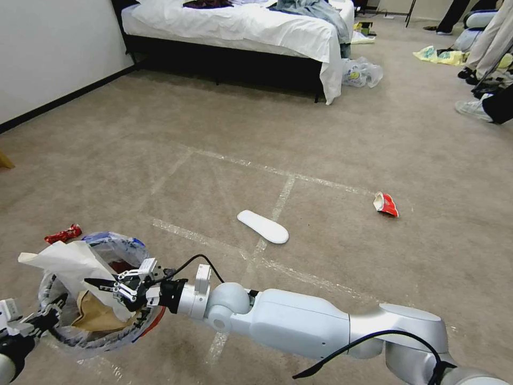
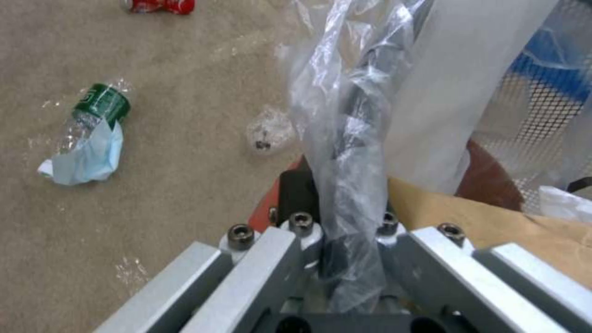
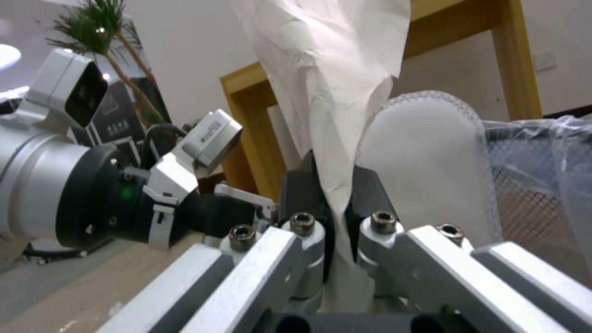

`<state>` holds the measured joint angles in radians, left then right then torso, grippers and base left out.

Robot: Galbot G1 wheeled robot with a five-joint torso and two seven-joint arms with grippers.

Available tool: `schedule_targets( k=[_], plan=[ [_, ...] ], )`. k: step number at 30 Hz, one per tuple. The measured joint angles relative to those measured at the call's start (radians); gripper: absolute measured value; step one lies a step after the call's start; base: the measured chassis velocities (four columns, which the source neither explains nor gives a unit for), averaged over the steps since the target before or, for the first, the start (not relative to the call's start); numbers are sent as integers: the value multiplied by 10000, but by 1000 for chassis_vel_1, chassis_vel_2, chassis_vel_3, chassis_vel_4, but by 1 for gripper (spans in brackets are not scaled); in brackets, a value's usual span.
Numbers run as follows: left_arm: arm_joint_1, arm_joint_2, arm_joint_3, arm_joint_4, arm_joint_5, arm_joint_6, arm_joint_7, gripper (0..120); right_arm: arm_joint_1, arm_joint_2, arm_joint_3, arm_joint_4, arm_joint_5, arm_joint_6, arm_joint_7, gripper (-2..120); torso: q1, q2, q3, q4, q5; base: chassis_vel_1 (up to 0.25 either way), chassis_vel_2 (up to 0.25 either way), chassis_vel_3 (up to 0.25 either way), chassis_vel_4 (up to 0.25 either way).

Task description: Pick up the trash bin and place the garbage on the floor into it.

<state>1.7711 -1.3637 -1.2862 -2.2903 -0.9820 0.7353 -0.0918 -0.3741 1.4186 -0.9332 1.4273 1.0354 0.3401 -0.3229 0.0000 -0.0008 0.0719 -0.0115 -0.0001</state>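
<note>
Left tool [image 1: 45,321] grips the rim of the trash bin [image 1: 101,334], held above the floor [image 1: 320,133]. Right tool [image 1: 109,286], over the bin's mouth, pinches a white paper wrapper [image 1: 69,262].

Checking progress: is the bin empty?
No. The bin already holds a brown bag and white paper, pinched by the right gripper.

Bedroom with carpet and a bed

Beige carpet [image 1: 133,139] crossed by whitish tape lines runs up to the white-sheeted bed [image 1: 235,24]; a white wall [image 1: 53,48] stands left of the bed.
</note>
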Motion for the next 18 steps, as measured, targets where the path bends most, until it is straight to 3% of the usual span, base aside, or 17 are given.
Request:
schedule_targets(
  k=[12, 18],
  plan=[
    [-19, -4, 24, 70, 35, 0, 17, 1, 28, 22, -57, -10, -142, 10, 74, 2, 0, 1, 0, 0, 1, 0, 0, 0, 0],
    [-31, -9, 33, 93, 52, 1, 22, 1, 79, -102, 0, 176, -189, -120, 128, 23, 0, 1, 0, 0, 1, 0, 0, 0, 0]
  ],
)
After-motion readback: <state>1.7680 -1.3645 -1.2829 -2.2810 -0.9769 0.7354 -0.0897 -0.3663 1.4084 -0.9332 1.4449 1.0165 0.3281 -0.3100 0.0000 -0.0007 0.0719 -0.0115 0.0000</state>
